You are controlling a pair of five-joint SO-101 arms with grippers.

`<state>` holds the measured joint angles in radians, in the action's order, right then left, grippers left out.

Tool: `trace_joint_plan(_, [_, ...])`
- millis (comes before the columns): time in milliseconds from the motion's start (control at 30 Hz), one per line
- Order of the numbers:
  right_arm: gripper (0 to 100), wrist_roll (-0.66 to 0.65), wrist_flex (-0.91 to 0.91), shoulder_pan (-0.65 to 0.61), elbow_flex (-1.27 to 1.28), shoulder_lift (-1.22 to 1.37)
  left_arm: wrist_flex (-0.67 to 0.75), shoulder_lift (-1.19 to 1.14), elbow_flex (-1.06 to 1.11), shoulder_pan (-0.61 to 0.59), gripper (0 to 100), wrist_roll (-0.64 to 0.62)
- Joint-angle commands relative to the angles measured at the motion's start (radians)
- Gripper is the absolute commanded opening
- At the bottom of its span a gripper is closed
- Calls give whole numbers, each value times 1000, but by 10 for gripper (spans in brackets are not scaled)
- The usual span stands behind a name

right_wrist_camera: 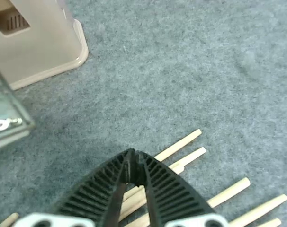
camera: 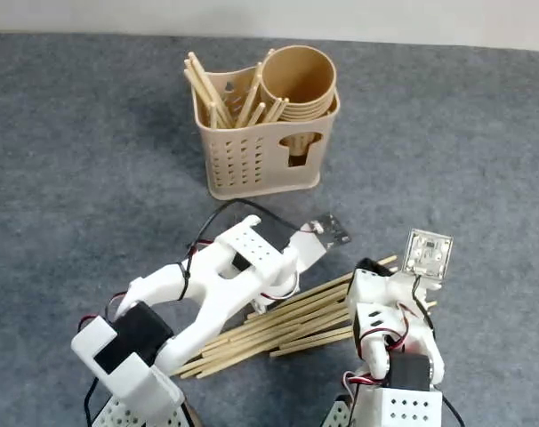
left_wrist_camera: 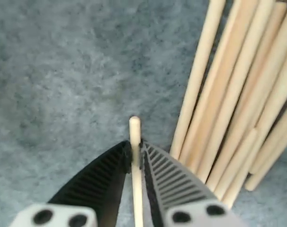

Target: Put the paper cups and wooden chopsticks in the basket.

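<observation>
The left hand (left_wrist_camera: pixel 135 151) is clamping shut on one chopstick (left_wrist_camera: pixel 134 124) beside the loose pile (camera: pixel 292 327) on the near desk (camera: pixel 74 133); the right hand (right_wrist_camera: pixel 134 165) is hanging closed, holding nothing; the paper cups (camera: pixel 298 80) are standing in the far basket (camera: pixel 252 165); pick-up is proceeding; the next move is calling for lifting the chopstick clear and carrying it to the basket.

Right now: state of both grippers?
left gripper: shut on one wooden chopstick.
right gripper: shut, nothing between its fingers.

Left arm (camera: pixel 207 298) and right arm (camera: pixel 385 325): white shells, black servos, red-black cables. Fingers (left_wrist_camera: pixel 105 175) black, ribbed; screw holes in white bases.
</observation>
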<state>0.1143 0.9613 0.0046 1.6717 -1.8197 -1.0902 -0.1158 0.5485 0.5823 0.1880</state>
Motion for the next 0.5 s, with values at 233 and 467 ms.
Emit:
trace_joint_plan(233, [5,-9,-18,12,137,-16,-80,220,-36,-27,6,112])
trace_joint_plan(467, [5,-9,-18,12,137,-16,-84,361,-56,-85,6,117])
